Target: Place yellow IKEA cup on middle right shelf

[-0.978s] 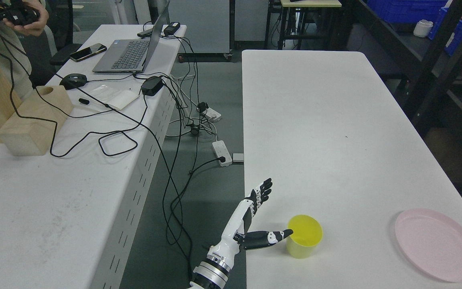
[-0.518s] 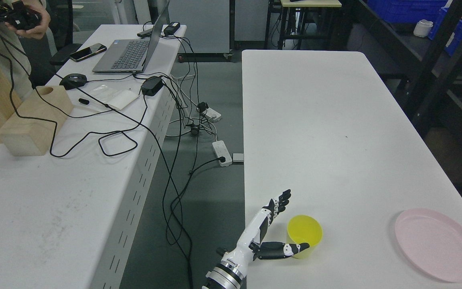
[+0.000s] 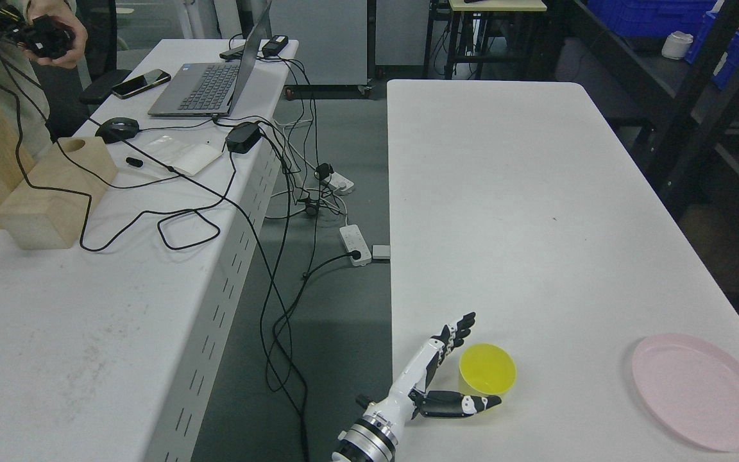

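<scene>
The yellow cup (image 3: 488,375) stands upright on the white table (image 3: 536,192), near its front left corner. My left hand (image 3: 484,360) comes in from the bottom edge and is open around the cup. Its thumb (image 3: 466,404) lies across the cup's near side and its fingers (image 3: 456,330) reach up along the cup's left side. The fingers are spread and do not close on the cup. The right arm is not in view.
A pink plate (image 3: 700,390) lies at the table's front right. A dark shelf rack (image 3: 696,109) stands to the right of the table. On the left is a desk (image 3: 87,308) with a laptop (image 3: 209,86), cables and wooden blocks. A person's hand (image 3: 55,42) holds a black device at top left.
My left hand has moved right and closer to me, up to the cup. The thumb has passed in front of the cup. The cup has not moved.
</scene>
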`<state>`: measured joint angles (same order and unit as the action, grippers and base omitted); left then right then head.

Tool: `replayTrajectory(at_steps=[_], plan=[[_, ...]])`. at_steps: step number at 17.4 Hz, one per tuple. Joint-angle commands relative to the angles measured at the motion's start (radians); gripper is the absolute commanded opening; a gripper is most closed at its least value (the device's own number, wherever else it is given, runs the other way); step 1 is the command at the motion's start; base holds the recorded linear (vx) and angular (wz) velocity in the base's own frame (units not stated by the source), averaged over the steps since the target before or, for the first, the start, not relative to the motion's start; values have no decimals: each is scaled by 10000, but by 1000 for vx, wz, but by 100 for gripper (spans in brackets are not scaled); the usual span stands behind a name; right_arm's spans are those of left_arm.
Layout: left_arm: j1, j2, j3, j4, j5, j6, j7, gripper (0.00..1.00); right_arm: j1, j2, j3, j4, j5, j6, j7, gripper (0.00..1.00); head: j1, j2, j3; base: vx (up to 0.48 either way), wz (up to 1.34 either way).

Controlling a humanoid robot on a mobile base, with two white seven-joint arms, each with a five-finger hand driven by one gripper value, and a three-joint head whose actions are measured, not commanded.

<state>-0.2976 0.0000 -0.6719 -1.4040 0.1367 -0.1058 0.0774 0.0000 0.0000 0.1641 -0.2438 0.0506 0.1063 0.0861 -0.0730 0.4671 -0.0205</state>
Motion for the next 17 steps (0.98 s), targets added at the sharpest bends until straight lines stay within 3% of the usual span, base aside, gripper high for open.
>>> replayTrajectory(at_steps=[1,3,9,11,17], plan=[[-260,174,-276,1016,-1,15,-22,96,61,-175,0,29,0,-5,-2,99,0,0,0,0,0],[-413,174,-276,1170,-1,15,-23,91,61,-175,0,-1,0,-5,-2,99,0,0,0,0,0],[-537,174,-214,1232,181,-122,-7,61,61,-175,0,-1,0,-5,-2,99,0,0,0,0,0],[-537,174,-138,1232,670,-534,-7,44,61,-175,0,-1,0,-5,-2,99,0,0,0,0,0],[-521,174,199,1125,995,-2083,8,6,61,-175,0,-1,0,-5,-2,99,0,0,0,0,0]])
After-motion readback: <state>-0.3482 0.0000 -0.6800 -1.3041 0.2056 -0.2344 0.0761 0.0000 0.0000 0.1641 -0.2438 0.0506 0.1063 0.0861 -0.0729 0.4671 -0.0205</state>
